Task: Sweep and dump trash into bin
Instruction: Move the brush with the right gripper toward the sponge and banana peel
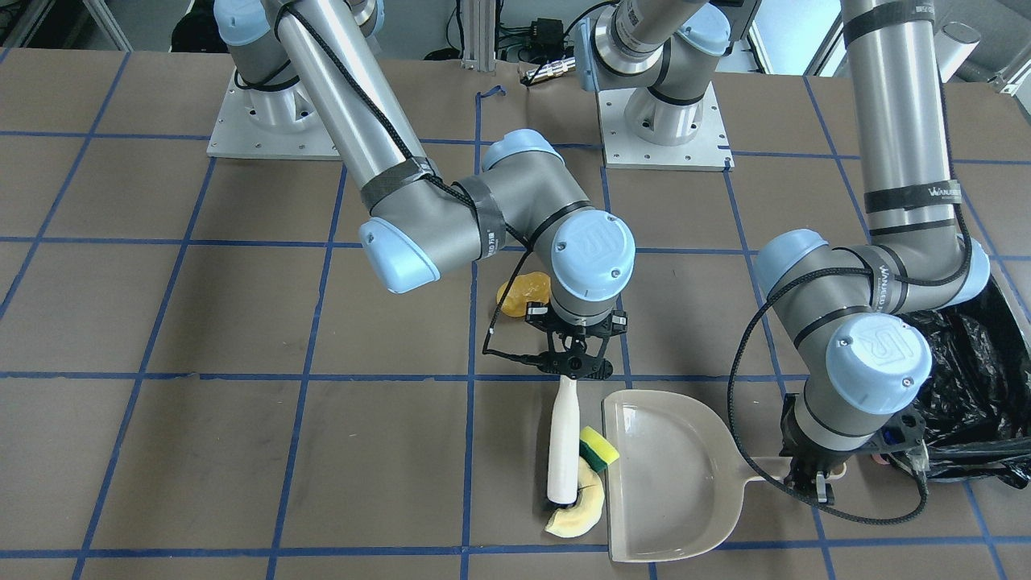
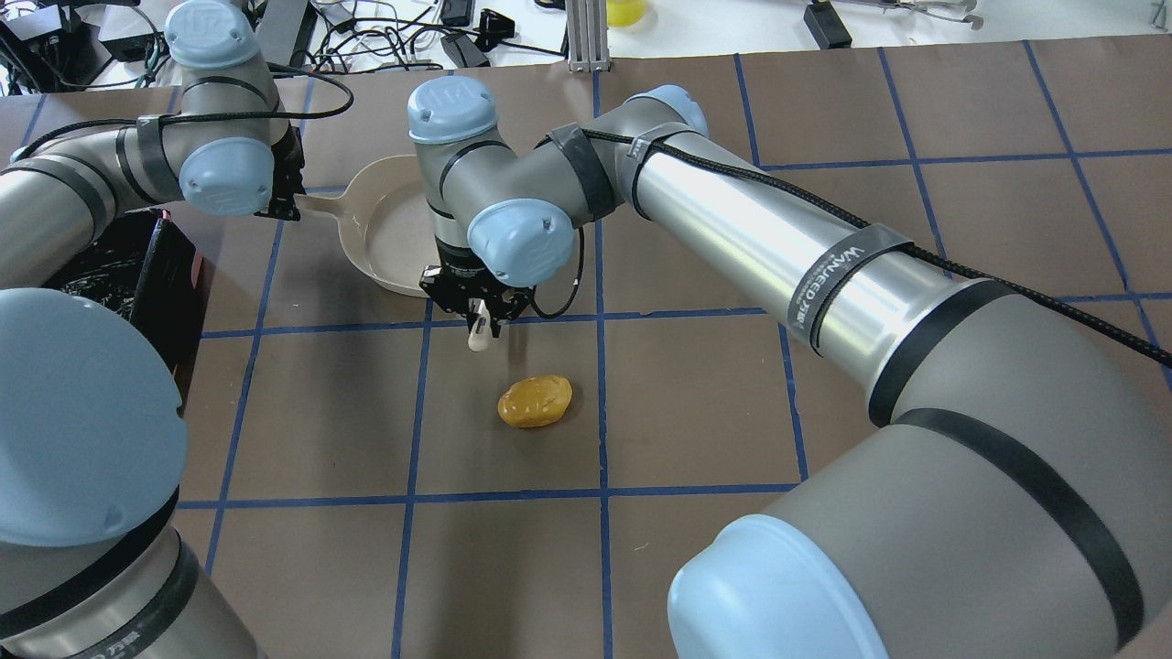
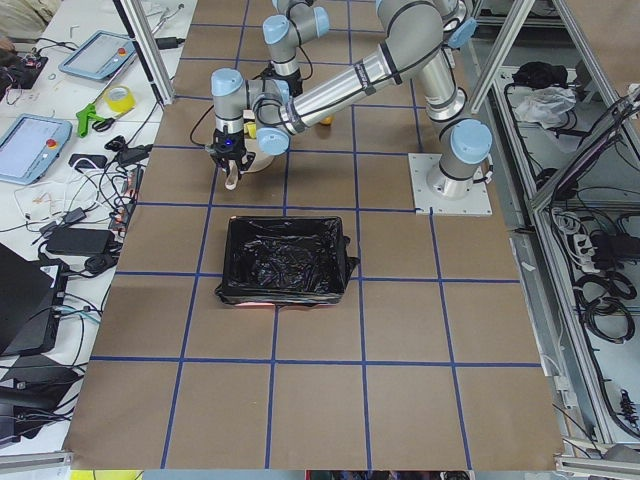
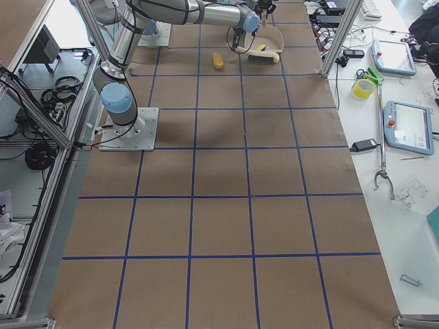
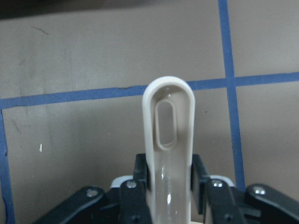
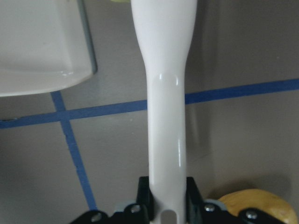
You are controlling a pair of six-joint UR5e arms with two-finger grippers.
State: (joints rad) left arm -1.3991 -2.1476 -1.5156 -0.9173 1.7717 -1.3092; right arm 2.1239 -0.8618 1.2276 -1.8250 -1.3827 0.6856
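Cream slice (image 1: 576, 515), sponge piece (image 1: 598, 448), hidden overhead

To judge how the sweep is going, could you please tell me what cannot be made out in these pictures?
Sponge and slice: hidden by the right arm overhead; tiny in the exterior right view.
Bin: cut by the edge front-facing; mostly behind the left arm overhead.
Lump: partly behind the right arm, front-facing.
Brush bristles: mostly under its white back, front-facing.
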